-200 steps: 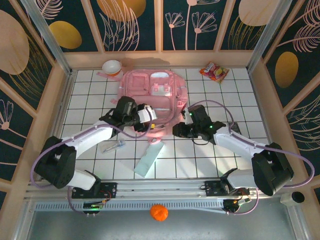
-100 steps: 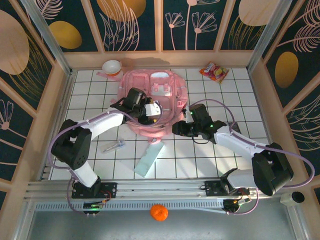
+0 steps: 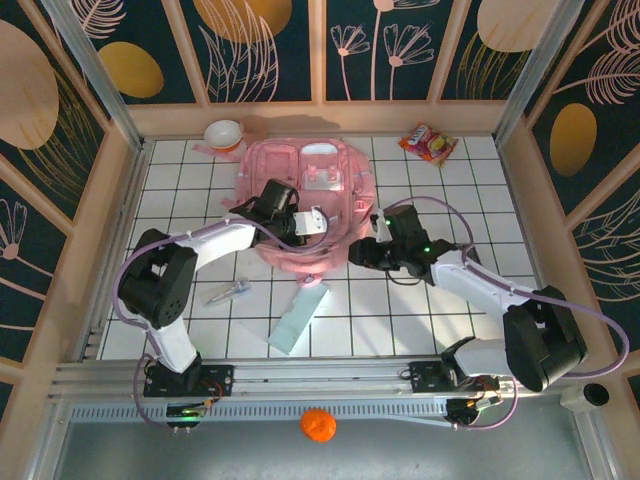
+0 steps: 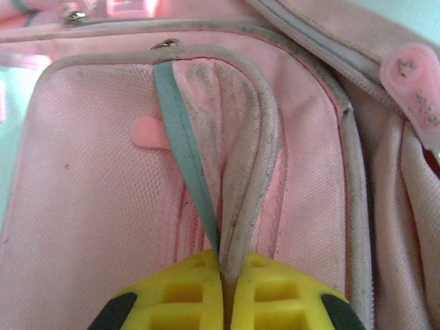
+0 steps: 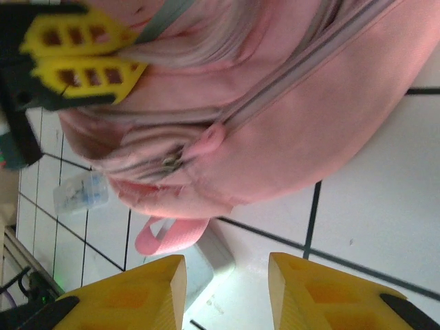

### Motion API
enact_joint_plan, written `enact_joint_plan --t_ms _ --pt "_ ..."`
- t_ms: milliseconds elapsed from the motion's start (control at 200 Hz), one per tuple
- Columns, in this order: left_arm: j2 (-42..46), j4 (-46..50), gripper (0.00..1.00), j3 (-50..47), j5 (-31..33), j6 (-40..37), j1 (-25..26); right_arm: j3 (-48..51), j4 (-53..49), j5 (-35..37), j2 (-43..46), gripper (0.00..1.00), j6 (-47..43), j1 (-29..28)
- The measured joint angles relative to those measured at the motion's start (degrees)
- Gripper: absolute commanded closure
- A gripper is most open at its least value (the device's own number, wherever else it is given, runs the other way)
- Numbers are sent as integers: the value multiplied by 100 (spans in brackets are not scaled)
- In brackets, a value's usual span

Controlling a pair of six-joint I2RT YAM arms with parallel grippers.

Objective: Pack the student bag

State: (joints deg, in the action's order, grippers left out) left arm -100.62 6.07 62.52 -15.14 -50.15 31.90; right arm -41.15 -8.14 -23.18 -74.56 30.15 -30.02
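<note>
Pink fabric marks the bag (image 3: 300, 190), which lies flat on the white tiled table (image 3: 180, 200) with its pockets facing up. In the overhead view it sits toward 12 o'clock from the table's centre.

The left gripper (image 3: 316, 222) is over the bag's near half, at about 5 o'clock from the bag's middle. In the left wrist view its yellow fingers (image 4: 172, 295) are pressed together on a raised fold of a pocket's grey-edged rim. A teal strip (image 4: 180, 137) is caught in the same pinch.

The right gripper (image 3: 357, 255) is just beside the bag's near right edge, at about 4 o'clock from its middle. In the right wrist view its fingers (image 5: 137, 289) are spread apart over bare tile with nothing between them, and the bag's rounded edge lies just beyond their tips.

A pink loop (image 5: 165, 237) hangs off the bag's near edge, beside the far end of a pale teal case (image 3: 298, 318) that lies at 6 o'clock from the bag. A small clear pouch (image 3: 228, 292) lies at 7 o'clock. A bowl (image 3: 224, 134) stands just beside the bag's far left corner at 10 o'clock. A snack packet (image 3: 428, 143) lies well apart at 2 o'clock. An orange ball (image 3: 318, 424) rests past the near rail at 6 o'clock.
</note>
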Motion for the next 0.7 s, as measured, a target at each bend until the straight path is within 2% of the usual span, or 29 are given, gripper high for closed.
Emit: enact_joint_plan --t_ms 105,275,701 --pt "437 -118 100 -254 -151 177 -31 -66 166 -66 -168 60 -74 232" --pt "673 -256 100 -264 -310 439 -31 -501 234 -85 -809 57 -492 249" --pt "684 -341 100 -264 -413 800 -35 -778 404 -446 -1187 56 -1244 -107"
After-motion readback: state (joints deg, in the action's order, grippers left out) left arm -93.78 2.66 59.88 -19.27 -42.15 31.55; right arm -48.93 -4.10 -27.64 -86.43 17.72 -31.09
